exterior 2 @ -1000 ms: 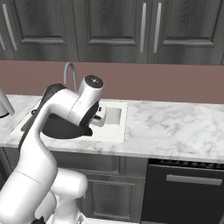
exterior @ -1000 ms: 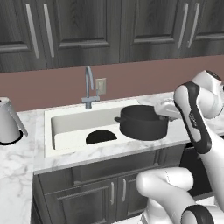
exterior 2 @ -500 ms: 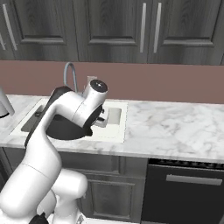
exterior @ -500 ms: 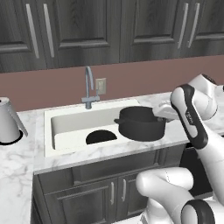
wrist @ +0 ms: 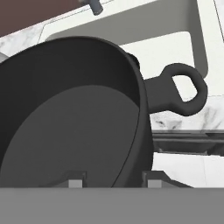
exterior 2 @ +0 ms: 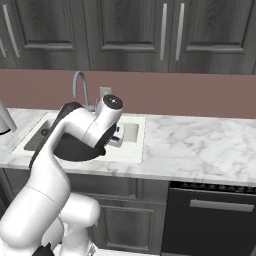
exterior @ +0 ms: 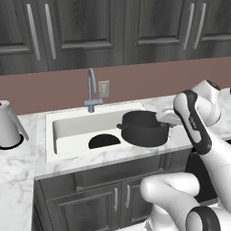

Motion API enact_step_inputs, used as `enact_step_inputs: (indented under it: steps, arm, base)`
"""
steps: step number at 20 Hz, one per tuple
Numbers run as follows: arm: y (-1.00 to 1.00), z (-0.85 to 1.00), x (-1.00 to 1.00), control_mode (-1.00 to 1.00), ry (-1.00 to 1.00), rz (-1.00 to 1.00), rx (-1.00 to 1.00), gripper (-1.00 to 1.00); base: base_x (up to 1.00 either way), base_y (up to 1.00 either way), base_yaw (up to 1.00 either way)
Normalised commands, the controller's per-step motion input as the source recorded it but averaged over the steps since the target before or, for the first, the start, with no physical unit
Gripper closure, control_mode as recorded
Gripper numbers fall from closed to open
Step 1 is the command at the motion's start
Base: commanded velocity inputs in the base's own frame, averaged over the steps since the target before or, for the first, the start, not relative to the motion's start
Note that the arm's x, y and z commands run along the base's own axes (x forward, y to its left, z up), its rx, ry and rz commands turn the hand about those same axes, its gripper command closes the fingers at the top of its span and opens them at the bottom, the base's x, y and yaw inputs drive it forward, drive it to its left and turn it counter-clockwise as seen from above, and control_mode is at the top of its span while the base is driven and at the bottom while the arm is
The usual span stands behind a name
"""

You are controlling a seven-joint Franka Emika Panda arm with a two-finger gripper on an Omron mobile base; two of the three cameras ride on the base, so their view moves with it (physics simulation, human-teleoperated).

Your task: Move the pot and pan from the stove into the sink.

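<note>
The pot [exterior: 143, 128] is dark grey, round and smooth, with straight sides and a small handle on its side. It hangs over the right part of the sink [exterior: 76, 135], which is a white box shape sunk into a white marble counter [exterior: 18, 167] with grey veins. A black half-round shape, likely the pan [exterior: 104, 141], lies flat on the sink floor, left of the pot and lower. A tall bent silver faucet [exterior: 91, 89] stands behind the sink. At the far left sits a white kettle [exterior: 9, 125]. The cabinets [exterior: 113, 31] above are dark wood with long silver handles. The gripper [wrist: 113, 179] is partly closed on the pot's rim: in the hand view one small dark fingertip [wrist: 75, 178] sits inside the pot and the other sits outside the wall, so it is holding the pot. The hand view also shows the pot's smooth grey bottom and a loop handle [wrist: 177, 89] with a hole through it. The left base view shows the pot from the side. In the right base view the white arm [exterior 2: 82, 130] covers most of the pot, and a dark dishwasher [exterior 2: 212, 215] shows under the counter on the right.
</note>
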Motion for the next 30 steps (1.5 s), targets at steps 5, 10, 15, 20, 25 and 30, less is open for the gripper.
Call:
enact_step_inputs:
  steps: [5, 10, 15, 20, 25, 30]
  arm:
    - [0.05, -0.2, 0.21, -1.0, -0.05, 0.0, 0.0, 1.0]
    - [0.04, -0.3, 0.41, -1.0, -0.04, 0.0, 0.0, 1.0]
    - [0.04, -0.27, 0.46, -1.0, -0.04, 0.0, -0.01, 1.0]
    - [0.04, -0.29, 0.58, -1.0, -0.02, -0.01, 0.0, 1.0]
    - [0.11, -0.22, 0.61, -1.0, -0.02, -0.04, 0.0, 1.0]
    - [0.17, -0.18, 0.55, -1.0, -0.01, -0.06, 0.0, 1.0]
  base:
    - [0.0, 0.0, 0.0]
    - [0.0, 0.0, 0.0]
    - [0.0, 0.0, 0.0]
    - [0.0, 0.0, 0.0]
    - [0.0, 0.0, 0.0]
    - [0.0, 0.0, 0.0]
